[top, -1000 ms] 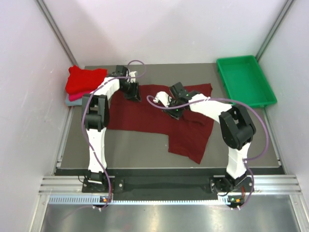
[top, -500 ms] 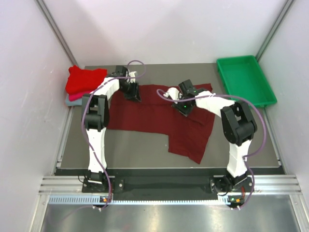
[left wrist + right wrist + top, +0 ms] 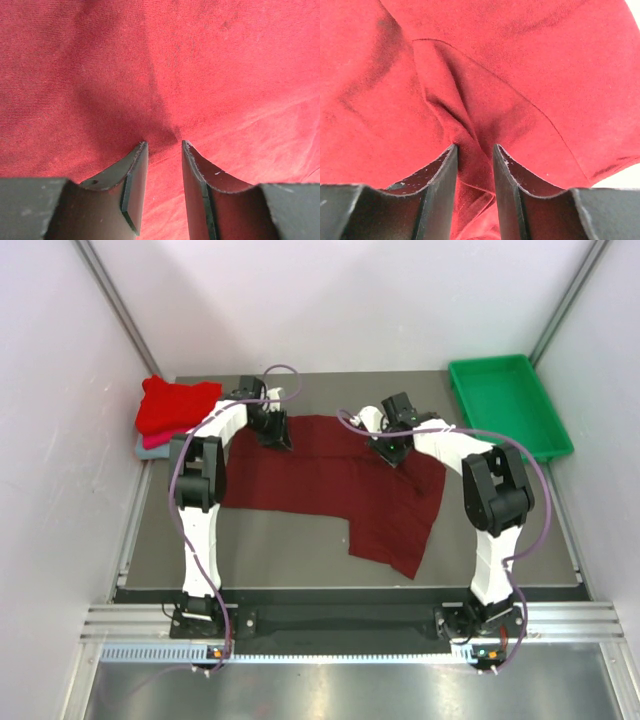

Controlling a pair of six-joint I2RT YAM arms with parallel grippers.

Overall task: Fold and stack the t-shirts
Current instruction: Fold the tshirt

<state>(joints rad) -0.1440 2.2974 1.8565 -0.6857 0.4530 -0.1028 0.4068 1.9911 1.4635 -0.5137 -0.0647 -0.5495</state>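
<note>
The dark maroon t-shirt (image 3: 330, 485) lies spread on the grey table, one part hanging toward the front right. My left gripper (image 3: 275, 437) is down on its back left corner. In the left wrist view the cloth (image 3: 200, 60) puckers between the narrow-set fingertips of this gripper (image 3: 162, 145). My right gripper (image 3: 390, 452) sits on the shirt's back edge, right of centre. In the right wrist view that gripper (image 3: 475, 147) is closing on a raised fold of maroon cloth (image 3: 470, 115). A bright red folded t-shirt (image 3: 175, 405) tops a stack at the far left, over pink (image 3: 155, 440) and grey-blue (image 3: 143, 450) ones.
A green plastic tray (image 3: 508, 405) stands at the back right corner of the table. White walls close in on the left, right and back. A metal rail (image 3: 340, 625) runs along the near edge by the arm bases.
My right gripper has moved right and toward the back with its fingers part open. The left gripper has stayed in place.
</note>
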